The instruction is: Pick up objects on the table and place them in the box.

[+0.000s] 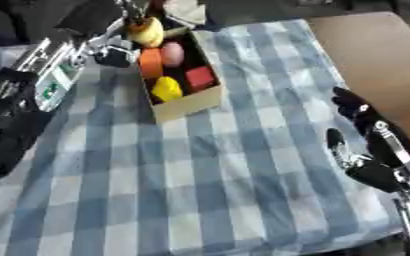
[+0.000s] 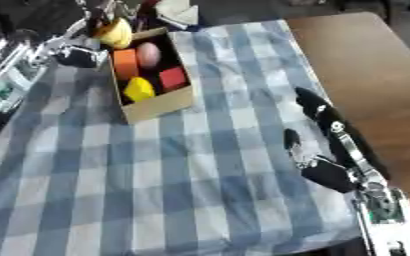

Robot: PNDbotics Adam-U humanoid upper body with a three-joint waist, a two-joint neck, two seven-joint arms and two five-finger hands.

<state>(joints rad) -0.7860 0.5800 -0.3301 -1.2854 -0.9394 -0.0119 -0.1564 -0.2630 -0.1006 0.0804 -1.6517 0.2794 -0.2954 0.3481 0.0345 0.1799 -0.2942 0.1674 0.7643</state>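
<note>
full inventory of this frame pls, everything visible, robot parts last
Open cardboard box: 1, tan, far centre-left of the table.
Orange block-shaped object: 1, orange, in the box, left side.
Pink egg-shaped object: 1, pink, in the box, far part.
Red cube-shaped object: 1, red, in the box, right side.
Small yellow object: 1, yellow, in the box, near end.
Rounded yellow object: 1, yellow with an orange band, at the box's far end, at the left hand's fingers.
Checked tablecloth: 1, blue and white, over most of the table.
Bare wooden tabletop: 1, brown, right of the cloth.
Left hand: 1, black and silver, above the box's far end.
Right hand: 1, black, idle and open at the right edge.
</note>
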